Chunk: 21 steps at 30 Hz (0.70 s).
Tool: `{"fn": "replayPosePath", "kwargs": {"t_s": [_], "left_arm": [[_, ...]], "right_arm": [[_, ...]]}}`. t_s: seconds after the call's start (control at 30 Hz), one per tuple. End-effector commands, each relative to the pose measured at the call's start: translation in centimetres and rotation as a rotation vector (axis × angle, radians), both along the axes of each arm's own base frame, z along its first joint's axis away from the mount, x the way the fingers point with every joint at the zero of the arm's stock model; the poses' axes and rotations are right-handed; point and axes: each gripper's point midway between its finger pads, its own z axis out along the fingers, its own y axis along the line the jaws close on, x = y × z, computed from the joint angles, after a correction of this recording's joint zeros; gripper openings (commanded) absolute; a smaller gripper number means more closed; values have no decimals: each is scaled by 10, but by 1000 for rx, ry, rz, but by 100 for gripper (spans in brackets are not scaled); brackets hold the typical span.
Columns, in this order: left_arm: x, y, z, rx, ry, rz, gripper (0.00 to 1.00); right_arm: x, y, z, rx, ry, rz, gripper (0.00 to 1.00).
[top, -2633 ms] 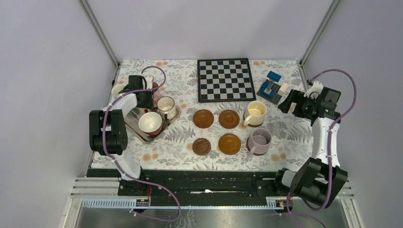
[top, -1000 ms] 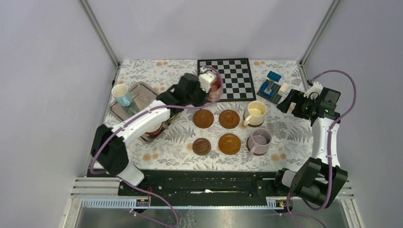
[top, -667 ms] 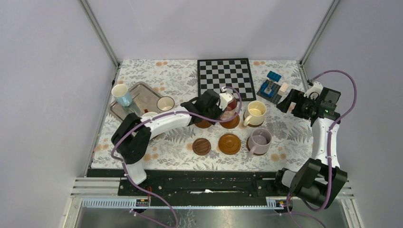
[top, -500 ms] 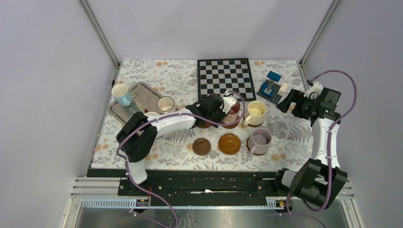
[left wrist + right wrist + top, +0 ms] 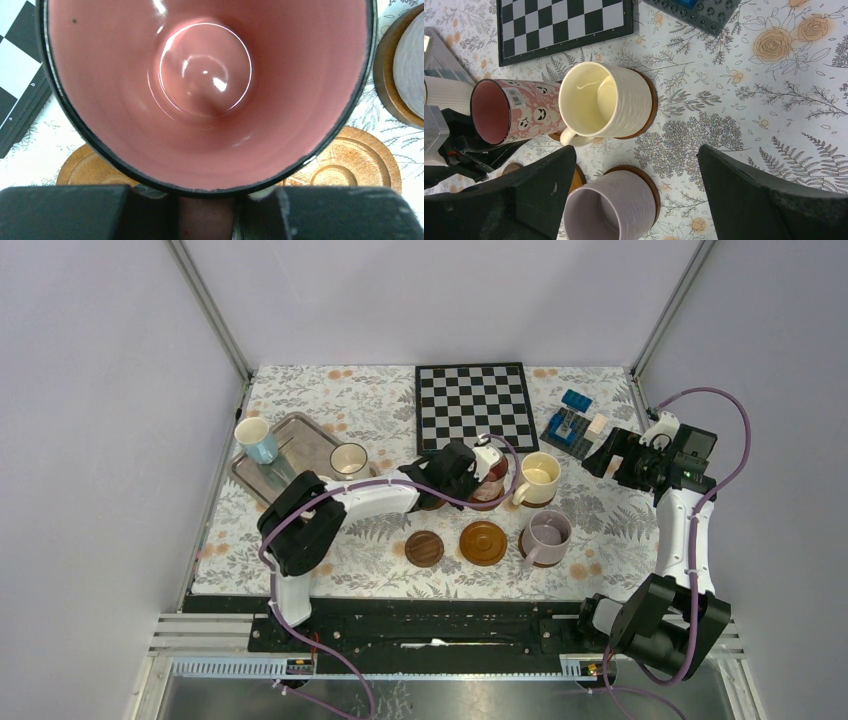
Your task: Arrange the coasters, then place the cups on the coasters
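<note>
The left gripper (image 5: 478,462) is clamped on the pink cup (image 5: 516,112), which sits over the rear-row coaster (image 5: 555,136) at the middle of the worktop (image 5: 350,400), just beside the cream cup (image 5: 537,478). The cup hides most of that coaster, so contact between them cannot be confirmed. The left arm (image 5: 350,498) covers most of the neighbouring rear coaster (image 5: 430,505), the left wrist view cuts off the gripped part, and the right gripper (image 5: 612,457) hangs empty with jaws wide apart near the right edge.

Floral-patterned table (image 5: 370,405) with chessboard (image 5: 472,407), grey tray (image 5: 300,438), blue block toy (image 5: 570,426) and wooden coasters (image 5: 483,542)
</note>
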Motion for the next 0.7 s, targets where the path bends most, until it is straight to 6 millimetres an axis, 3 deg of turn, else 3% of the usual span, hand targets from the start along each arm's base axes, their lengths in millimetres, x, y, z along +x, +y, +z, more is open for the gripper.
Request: {"fn": "replayPosePath", "kwargs": {"t_s": [0.0,0.33,0.43,0.67], "left_arm": [[24,-29,48,-159,-128,17,0],[15,-28,35,-148,-68,25,0],[17,-29,36,-143,-65,29,5],[14,-24,33,-113,-32,46,28]], "right_arm": [[1,0,4,-19,-27,6,98],[2,0,2,-20,-26,3,98],[2,0,3,-22,-29,3,98],[2,-1,3,-23,-29,-1,98]]}}
